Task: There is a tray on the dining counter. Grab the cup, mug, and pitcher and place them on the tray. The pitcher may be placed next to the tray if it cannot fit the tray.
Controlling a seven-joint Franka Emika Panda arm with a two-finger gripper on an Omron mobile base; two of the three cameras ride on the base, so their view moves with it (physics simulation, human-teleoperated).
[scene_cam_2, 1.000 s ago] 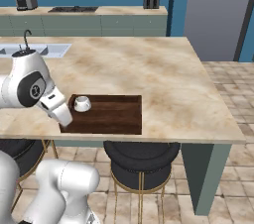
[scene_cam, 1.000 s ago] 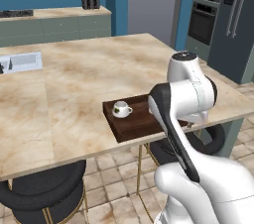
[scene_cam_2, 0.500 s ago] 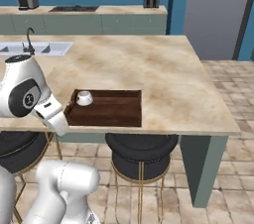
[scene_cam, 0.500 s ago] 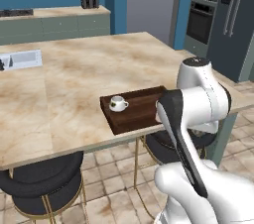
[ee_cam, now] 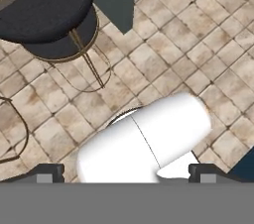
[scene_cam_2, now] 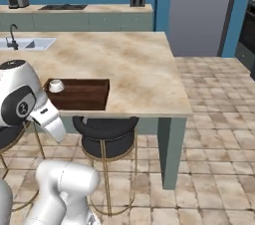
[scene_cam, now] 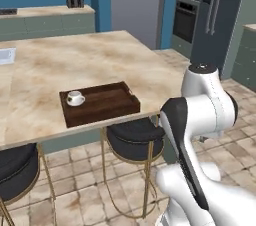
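Observation:
The dark brown tray point(scene_cam: 107, 101) point(scene_cam_2: 82, 95) lies near the front edge of the beige dining counter point(scene_cam: 75, 60) point(scene_cam_2: 124, 55). The white mug point(scene_cam: 75, 98) point(scene_cam_2: 56, 85) stands upright in the tray's left end. The cup and the pitcher are out of view. My arm is folded back off the counter, clear of the tray. In the hand view my gripper point(ee_cam: 126, 174) points down at the tiled floor, fingertips point(ee_cam: 49, 172) wide apart, open, with nothing between them.
Black round stools point(scene_cam: 135, 137) point(scene_cam_2: 107, 134) point(ee_cam: 49, 15) stand under the counter's front edge, another at the left point(scene_cam: 15, 170). A steel sink point(scene_cam_2: 25, 44) sits at the counter's far left. Wall ovens point(scene_cam: 187, 5) and a tall fridge point(scene_cam: 220, 15) line the right; tiled floor point(scene_cam_2: 214, 134) lies open there.
Both base views have shifted, so the base has moved back and to the right of the counter. The arm has pulled away from the tray. The mug stays on the tray.

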